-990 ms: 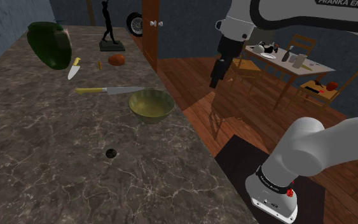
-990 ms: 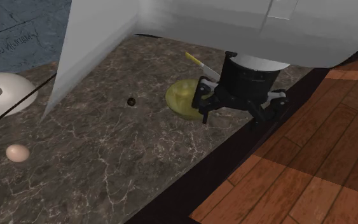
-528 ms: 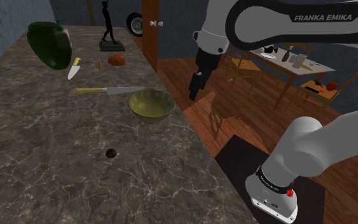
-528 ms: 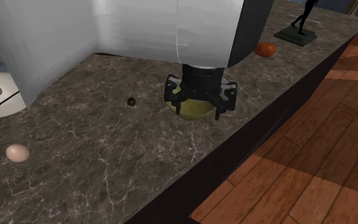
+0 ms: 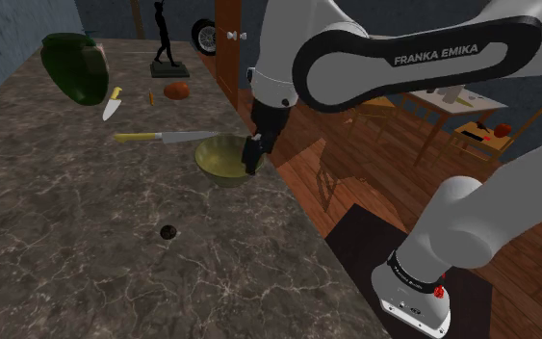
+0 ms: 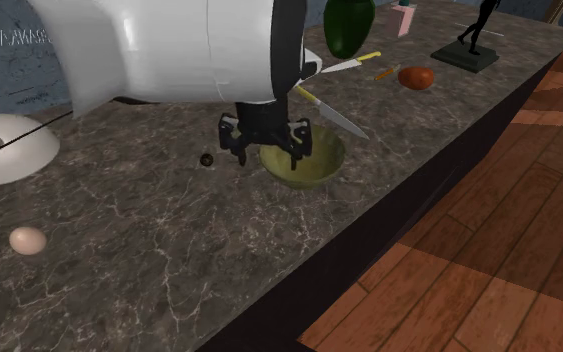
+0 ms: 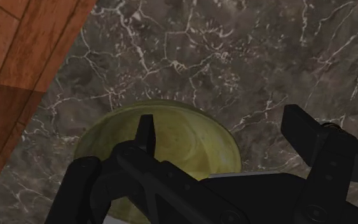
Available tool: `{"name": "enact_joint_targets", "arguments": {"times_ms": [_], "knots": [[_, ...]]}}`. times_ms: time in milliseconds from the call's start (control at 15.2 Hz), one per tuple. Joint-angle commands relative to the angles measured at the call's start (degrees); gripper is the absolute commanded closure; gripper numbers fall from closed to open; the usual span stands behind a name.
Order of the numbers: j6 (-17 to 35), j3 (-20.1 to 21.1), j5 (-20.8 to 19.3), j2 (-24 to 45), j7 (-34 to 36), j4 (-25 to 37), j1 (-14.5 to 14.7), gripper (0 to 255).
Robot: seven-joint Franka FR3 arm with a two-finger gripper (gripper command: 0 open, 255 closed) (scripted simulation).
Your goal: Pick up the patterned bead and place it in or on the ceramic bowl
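Note:
The bead (image 5: pixel 167 232) is a small dark ball lying on the marble counter, nearer the front than the olive-yellow bowl (image 5: pixel 226 160). From the second exterior camera the bead (image 6: pixel 207 159) lies just left of the bowl (image 6: pixel 306 161). My black gripper (image 5: pixel 252 154) hangs over the bowl's right rim, open and holding nothing. In the second exterior view the gripper (image 6: pixel 267 153) hovers between bead and bowl. Looking along the hand, the gripper (image 7: pixel 222 127) has its fingers spread wide above the bowl (image 7: pixel 171 137).
A yellow-handled knife (image 5: pixel 163 137) lies just behind the bowl. Farther back stand a big green pepper (image 5: pixel 76 65), a small knife (image 5: pixel 112 103), an orange fruit (image 5: pixel 176 91) and a dark statuette (image 5: pixel 166 43). An egg (image 6: pixel 27 240) and a white rounded object (image 6: pixel 9 150) sit left. The counter edge (image 5: pixel 297 217) drops to wooden floor.
The arm has swung from above the wooden floor in over the counter and lowered; the gripper now hangs at the bowl. Its fingers stayed open. Bead and bowl have not moved.

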Motion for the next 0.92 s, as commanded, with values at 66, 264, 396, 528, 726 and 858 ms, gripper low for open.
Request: {"name": "enact_joint_targets", "arguments": {"times_ms": [66,264,396,528,726,858], "knots": [[2.9,3.4,-1.6,4.8,3.4,2.3,0.5,0],[5.3,6.6,-4.4,10.4,7.2,5.4,0.8,0],[6.6,8.6,-6.9,14.4,9.9,7.9,1.1,0],[7.6,10.4,-9.9,18.6,12.9,10.5,1.7,0],[8.4,12.2,-15.2,25.3,17.5,15.1,3.2,0],[8.5,12.9,-18.9,29.9,20.4,18.5,4.8,0]]}}
